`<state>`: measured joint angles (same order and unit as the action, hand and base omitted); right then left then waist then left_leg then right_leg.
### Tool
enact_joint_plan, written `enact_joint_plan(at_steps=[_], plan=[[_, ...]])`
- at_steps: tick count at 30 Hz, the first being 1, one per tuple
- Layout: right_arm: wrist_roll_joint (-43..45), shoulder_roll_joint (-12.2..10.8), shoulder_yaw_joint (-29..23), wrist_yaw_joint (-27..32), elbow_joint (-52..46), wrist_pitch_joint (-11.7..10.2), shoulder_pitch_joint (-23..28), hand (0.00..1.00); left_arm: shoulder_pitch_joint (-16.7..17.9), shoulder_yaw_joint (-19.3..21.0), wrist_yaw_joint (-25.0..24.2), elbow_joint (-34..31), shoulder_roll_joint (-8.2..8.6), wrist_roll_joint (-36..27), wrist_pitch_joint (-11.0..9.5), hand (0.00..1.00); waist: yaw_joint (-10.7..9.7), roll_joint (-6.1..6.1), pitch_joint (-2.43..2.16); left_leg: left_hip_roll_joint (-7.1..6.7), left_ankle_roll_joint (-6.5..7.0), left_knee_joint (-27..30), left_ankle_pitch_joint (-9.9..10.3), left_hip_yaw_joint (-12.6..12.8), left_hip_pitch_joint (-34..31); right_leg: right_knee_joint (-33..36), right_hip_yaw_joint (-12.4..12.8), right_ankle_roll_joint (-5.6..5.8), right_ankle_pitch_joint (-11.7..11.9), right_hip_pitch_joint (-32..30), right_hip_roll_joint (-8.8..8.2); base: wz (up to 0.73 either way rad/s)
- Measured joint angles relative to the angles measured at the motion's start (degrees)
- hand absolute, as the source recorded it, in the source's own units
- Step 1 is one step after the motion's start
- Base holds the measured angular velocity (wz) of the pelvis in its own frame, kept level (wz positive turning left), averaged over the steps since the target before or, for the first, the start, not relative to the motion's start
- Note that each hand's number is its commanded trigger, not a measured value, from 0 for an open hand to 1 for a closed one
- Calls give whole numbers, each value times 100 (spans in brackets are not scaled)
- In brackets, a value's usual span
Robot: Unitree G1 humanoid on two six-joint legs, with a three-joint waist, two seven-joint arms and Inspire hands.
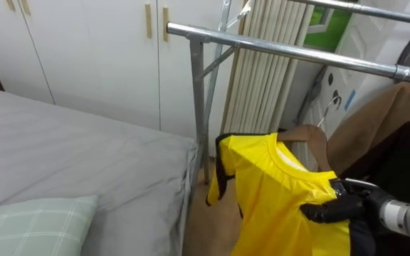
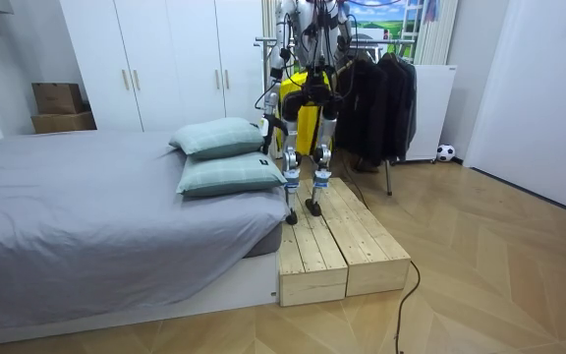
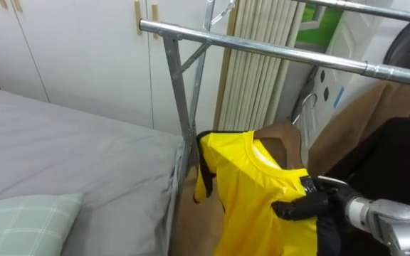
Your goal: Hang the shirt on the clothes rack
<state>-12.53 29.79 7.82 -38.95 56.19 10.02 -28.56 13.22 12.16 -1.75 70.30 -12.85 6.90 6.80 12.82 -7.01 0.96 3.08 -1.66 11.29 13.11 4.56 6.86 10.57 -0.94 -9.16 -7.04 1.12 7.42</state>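
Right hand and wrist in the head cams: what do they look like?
The right hand is black, with glossy fingers. Behind it sits a silver-grey, cylindrical metal wrist section. I can make out no markings or loose cables on either.

Yellow T-shirt (image 1: 272, 192) w/ dark trim at the sleeve, on a wooden hanger (image 1: 315, 139) - lower centre-right of the left eye view, hanging just below the metal rail (image 1: 290, 51). Hanger is tilted, its wire hook pointing up toward the upper right, not touching the rail. Collar sits round the hanger's neck; cloth drapes down past the bottom edge. Right hand (image 1: 337, 208) grips the shirt's shoulder at lower right, dark fingers curled on the fabric.
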Motion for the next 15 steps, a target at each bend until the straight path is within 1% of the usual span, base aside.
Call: enact_joint_plan(at_steps=[4, 9, 10, 14, 15], plan=[[123, -55, 0, 1, 199, 1, 1, 100, -13, -10, 6, 1, 1, -38, -1, 0, 6, 0, -1, -1, -2, 11, -1, -6, -16, -8, -7, -1, 2, -7, 0, 1], [163, -60, 0, 40, 269, 0, 1, 100, -5, -11, 39, 8, 1, -51, 1, 0, 2, 14, 2, 3, -2, 7, -1, -14, 25, -28, -26, -4, 5, 40, 0, 1], [179, -60, 0, 55, 278, 0, 1, 100, 5, -13, 51, 7, 4, -46, 1, 0, -1, 28, 12, 4, -2, 6, -1, -15, 57, -69, -38, -6, 7, 95, 0, 4], [241, -59, -1, 88, 274, -4, 0, 100, -2, -39, 96, 7, 5, -42, 0, 0, -5, 48, 13, 5, -2, 2, -1, -71, 65, -77, -67, -14, 0, 114, 0, 5], [429, -60, -4, 93, 225, -7, -1, 100, -3, -59, 102, 5, 5, -37, -1, 0, -6, 52, 11, 5, -4, -1, -3, -75, 63, -76, -73, -18, -2, 108, 0, 0]])
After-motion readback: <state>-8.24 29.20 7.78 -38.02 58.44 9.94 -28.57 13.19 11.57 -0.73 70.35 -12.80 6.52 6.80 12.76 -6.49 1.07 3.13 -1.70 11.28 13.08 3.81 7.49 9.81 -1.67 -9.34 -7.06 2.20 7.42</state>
